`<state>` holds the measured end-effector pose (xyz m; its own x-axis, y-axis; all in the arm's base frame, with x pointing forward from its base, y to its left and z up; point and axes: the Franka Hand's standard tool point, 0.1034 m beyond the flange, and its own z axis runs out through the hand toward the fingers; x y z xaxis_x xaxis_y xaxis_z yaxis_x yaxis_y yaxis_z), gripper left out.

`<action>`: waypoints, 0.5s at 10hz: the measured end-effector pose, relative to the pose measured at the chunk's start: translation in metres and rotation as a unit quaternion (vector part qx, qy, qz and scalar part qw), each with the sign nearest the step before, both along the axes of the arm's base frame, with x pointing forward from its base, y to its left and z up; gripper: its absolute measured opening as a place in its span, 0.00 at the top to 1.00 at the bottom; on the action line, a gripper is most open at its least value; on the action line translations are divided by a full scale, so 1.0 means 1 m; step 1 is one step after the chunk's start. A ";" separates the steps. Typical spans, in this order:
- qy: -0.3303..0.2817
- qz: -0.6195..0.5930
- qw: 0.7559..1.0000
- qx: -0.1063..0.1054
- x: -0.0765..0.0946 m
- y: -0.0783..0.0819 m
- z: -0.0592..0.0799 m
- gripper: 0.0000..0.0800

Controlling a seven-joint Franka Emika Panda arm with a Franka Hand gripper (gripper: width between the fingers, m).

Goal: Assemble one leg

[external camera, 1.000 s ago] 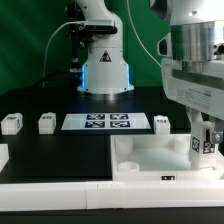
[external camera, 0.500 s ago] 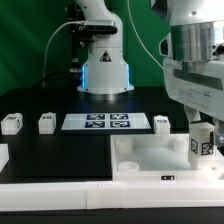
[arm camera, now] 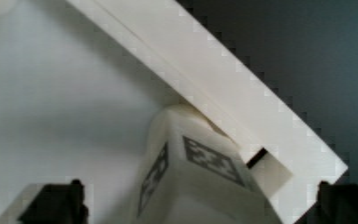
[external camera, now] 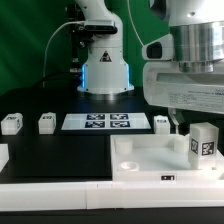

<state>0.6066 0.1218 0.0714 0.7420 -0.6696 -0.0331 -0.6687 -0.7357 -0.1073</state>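
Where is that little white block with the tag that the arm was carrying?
The leg stands upright in the white tray at the exterior view's right, apart from the gripper, which has let go of it.

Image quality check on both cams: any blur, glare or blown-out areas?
Exterior view: the arm's near housing fills the upper right, soft and out of focus; the marker board and the leg on the tray are sharper, tags recognisable; blue glow on the robot base. Wrist view: soft overall, white tray nearly featureless, gripper fingertips dark at the frame edge.
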 end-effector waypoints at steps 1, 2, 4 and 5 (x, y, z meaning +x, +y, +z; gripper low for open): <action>-0.005 0.074 0.997 -0.007 0.000 -0.001 0.000 0.19; -0.011 0.133 0.991 -0.010 0.000 -0.001 0.000 0.19; -0.020 0.235 0.972 -0.020 0.000 -0.002 0.000 0.19; -0.023 0.263 0.964 -0.021 0.000 -0.002 0.000 0.19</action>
